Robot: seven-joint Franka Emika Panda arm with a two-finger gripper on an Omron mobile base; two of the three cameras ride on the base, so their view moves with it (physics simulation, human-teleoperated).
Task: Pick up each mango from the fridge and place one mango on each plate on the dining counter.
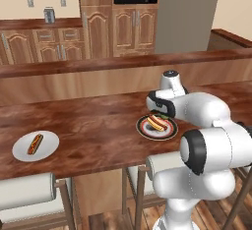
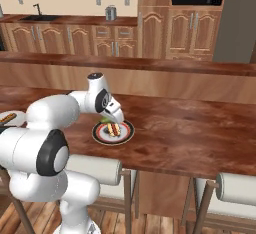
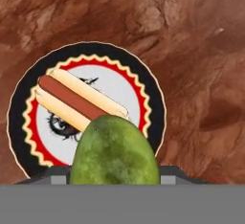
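My gripper (image 3: 115,173) is shut on a yellow-green mango (image 3: 115,151), which hangs just above the near side of the dark-rimmed plate (image 3: 157,94). A hot dog in a bun (image 3: 72,98) lies across that plate's pale centre. In the left base view the hand covers the back of the same plate (image 1: 142,131) on the dining counter (image 1: 98,126). From the right base view a sliver of the green mango (image 2: 105,120) shows under the gripper (image 2: 111,120), over the plate (image 2: 125,134). The plain white plate (image 1: 47,150) lies further left and carries another hot dog (image 1: 35,143).
White-cushioned stools (image 1: 24,189) (image 2: 240,188) stand at the counter's near edge. A raised wooden ledge (image 1: 98,64) runs along its far side. Wooden cupboards and the tall grey fridge (image 1: 187,13) stand far behind. To the right of the dark-rimmed plate lies bare counter (image 2: 190,133).
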